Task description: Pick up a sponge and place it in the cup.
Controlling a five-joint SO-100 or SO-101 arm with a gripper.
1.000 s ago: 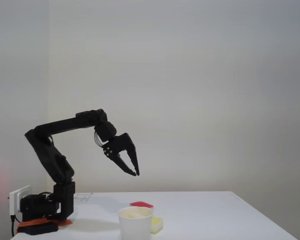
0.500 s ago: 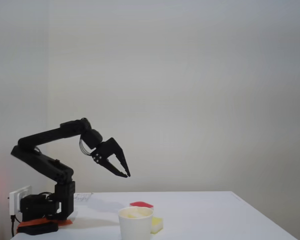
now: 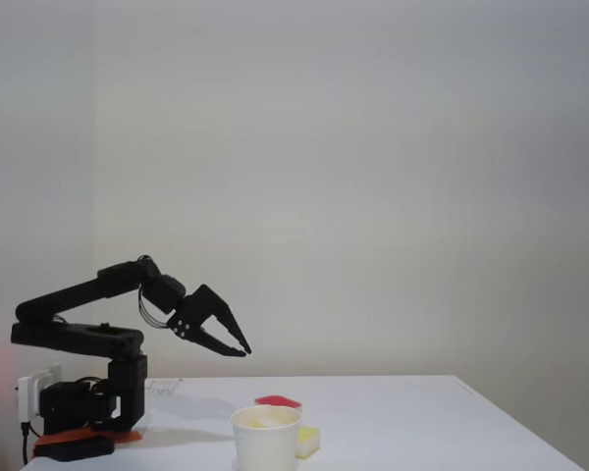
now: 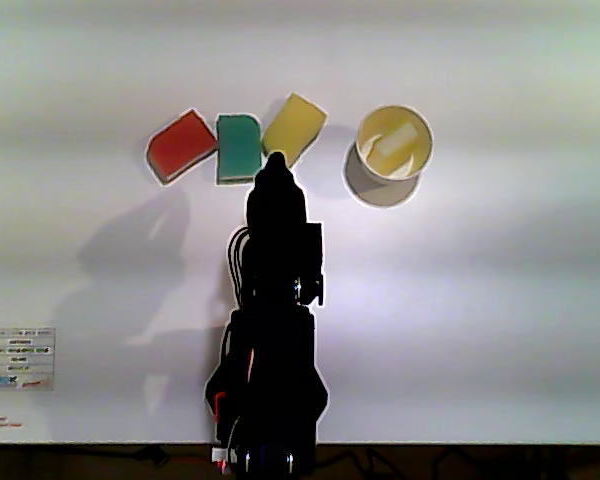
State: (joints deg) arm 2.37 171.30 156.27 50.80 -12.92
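Observation:
The white paper cup [image 3: 265, 447] stands near the table's front edge in the fixed view. Seen from above in the other view, the cup [image 4: 372, 124] holds the pale yellow sponge [image 4: 392, 143], which lies slanted inside it. A pale top of the sponge [image 3: 266, 420] shows just inside the rim. My black gripper [image 3: 243, 351] hangs in the air left of and well above the cup, pointing down to the right, with its fingertips together and nothing between them. From above, my gripper [image 4: 275, 160] shows as a dark silhouette beside the green and yellow sponges.
A red sponge [image 4: 182, 145], a green sponge [image 4: 239, 147] and a bright yellow sponge [image 4: 294, 127] lie in a row left of the cup. The arm's base [image 3: 83, 407] and a wall socket [image 3: 34, 386] sit at the table's left end. A label card [image 4: 17, 358] lies near the base.
The arm has folded back and down toward its base, carrying the gripper left and a little lower, away from above the cup. The cup and sponges have not moved.

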